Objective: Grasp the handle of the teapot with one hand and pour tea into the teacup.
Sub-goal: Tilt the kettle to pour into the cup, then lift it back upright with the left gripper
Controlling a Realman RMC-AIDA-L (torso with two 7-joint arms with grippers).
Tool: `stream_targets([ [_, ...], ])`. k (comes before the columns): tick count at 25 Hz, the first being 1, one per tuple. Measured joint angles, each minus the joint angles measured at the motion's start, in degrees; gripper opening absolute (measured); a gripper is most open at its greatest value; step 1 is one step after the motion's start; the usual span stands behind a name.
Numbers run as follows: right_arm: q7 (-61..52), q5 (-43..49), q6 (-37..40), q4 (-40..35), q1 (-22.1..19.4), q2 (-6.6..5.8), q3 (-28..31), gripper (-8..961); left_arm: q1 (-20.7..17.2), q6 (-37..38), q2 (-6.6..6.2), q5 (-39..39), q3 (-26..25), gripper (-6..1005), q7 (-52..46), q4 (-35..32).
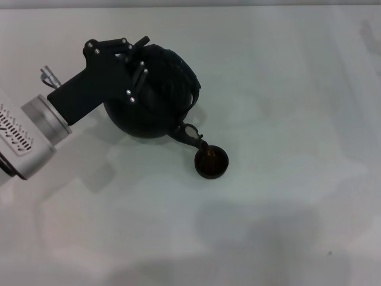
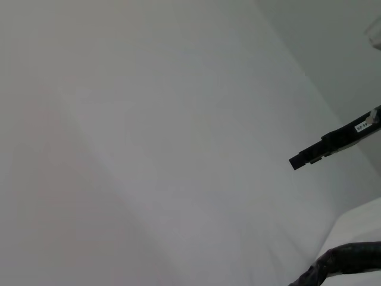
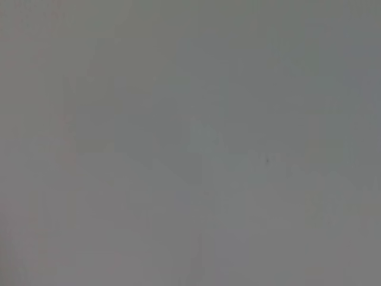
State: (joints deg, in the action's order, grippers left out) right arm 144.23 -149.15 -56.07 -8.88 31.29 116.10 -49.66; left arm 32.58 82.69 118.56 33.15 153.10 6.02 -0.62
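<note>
In the head view the round matte black teapot is lifted and tilted, its short spout pointing down over the small dark teacup. A brown stream runs from the spout into the cup. My left gripper is shut on the black arched handle at the top of the pot. The handle also shows at the edge of the left wrist view, with one finger. My right gripper is out of view.
The white table spreads all around the cup and pot. The right wrist view shows only a plain grey surface.
</note>
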Motion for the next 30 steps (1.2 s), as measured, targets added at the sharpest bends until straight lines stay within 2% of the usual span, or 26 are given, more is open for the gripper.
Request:
stream_targets([
  [19,0.00,-0.10,0.00,0.00,0.24,0.02,0.00,834,0.99,0.01,-0.08,-1.31,-0.01,109,-0.02,0.80],
  [30,-0.77,-0.09,0.00,0.60,0.42,0.09,0.21,834,-0.30,0.02,0.31,1.20,-0.79,107,-2.75,0.27],
])
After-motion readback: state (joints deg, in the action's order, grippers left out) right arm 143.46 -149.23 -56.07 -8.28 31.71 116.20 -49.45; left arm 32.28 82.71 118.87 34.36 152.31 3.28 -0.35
